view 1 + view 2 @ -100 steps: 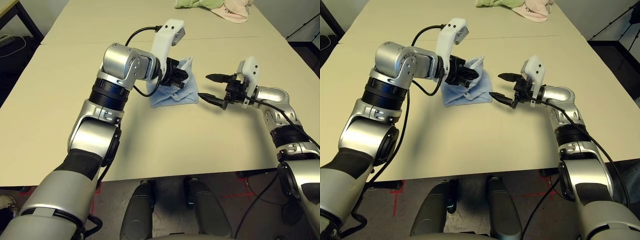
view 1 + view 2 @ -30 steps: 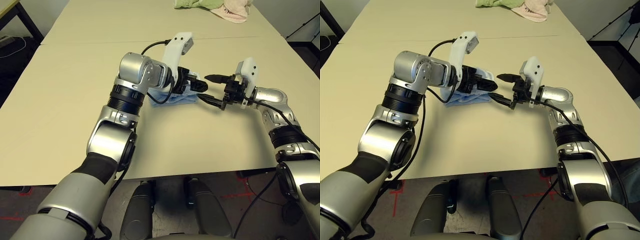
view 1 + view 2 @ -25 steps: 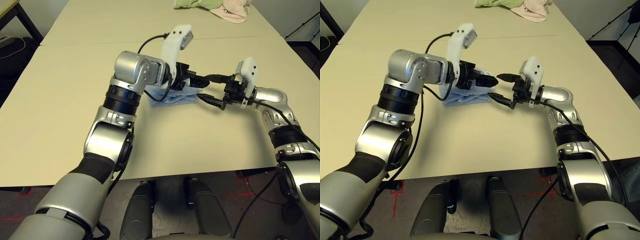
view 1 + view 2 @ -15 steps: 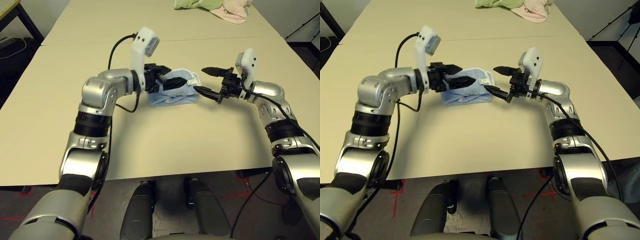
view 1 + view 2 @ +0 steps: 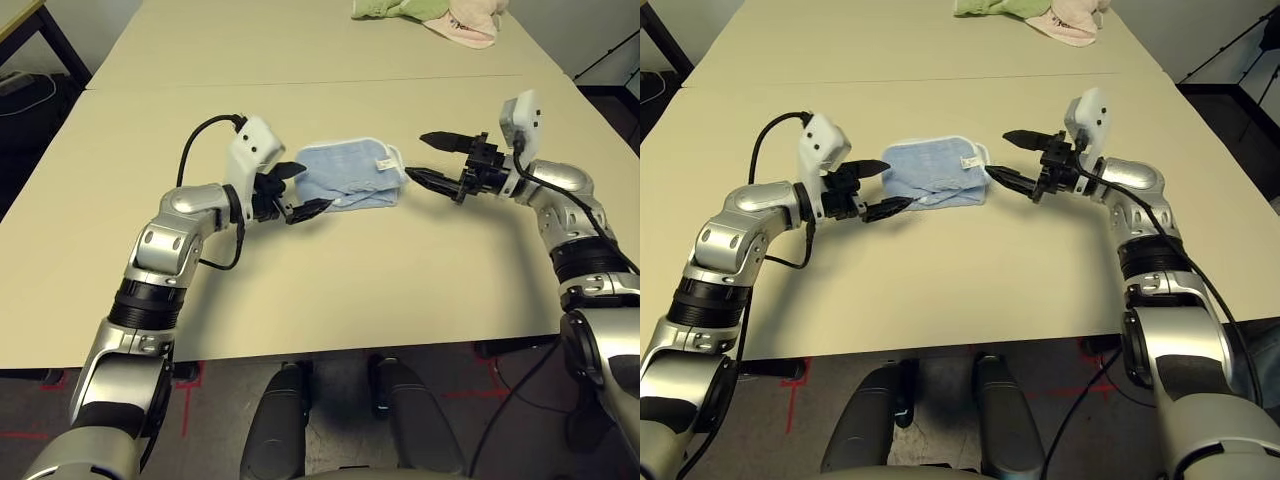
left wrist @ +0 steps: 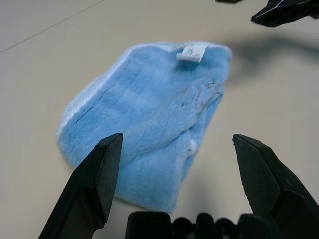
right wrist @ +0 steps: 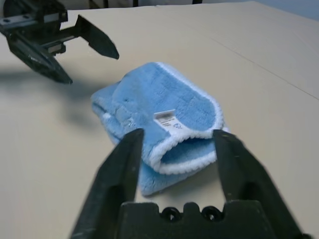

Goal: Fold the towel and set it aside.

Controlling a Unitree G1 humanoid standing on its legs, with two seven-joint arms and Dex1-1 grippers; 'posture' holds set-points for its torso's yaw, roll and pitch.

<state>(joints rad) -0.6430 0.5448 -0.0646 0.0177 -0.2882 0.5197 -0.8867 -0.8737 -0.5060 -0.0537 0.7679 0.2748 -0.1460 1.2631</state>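
The light blue terry towel with white stitched edging (image 5: 348, 176) is lying folded on the wide beige table (image 5: 330, 270), its small white label (image 5: 382, 166) facing up near the end closer to the right arm. It is sitting between the two grippers, with neither one holding it.

The left gripper (image 5: 302, 190) is hovering just beside the towel's left end, pointing toward it, with its two black fingers (image 6: 92, 184) spread wide and nothing between them. In the left wrist view the towel is lying ahead of the gap between those fingers, apart from them.

The right gripper (image 5: 436, 160) is hanging just off the towel's right end, pointing back toward it, its fingers (image 7: 119, 174) parted and gripping nothing. In the right wrist view the towel's rounded, folded edge is showing straight ahead between the fingers, whether touching cannot be told.

A crumpled green cloth (image 5: 385, 8) and a pink cloth (image 5: 465, 22) are resting together at the table's far edge, well apart from the towel.
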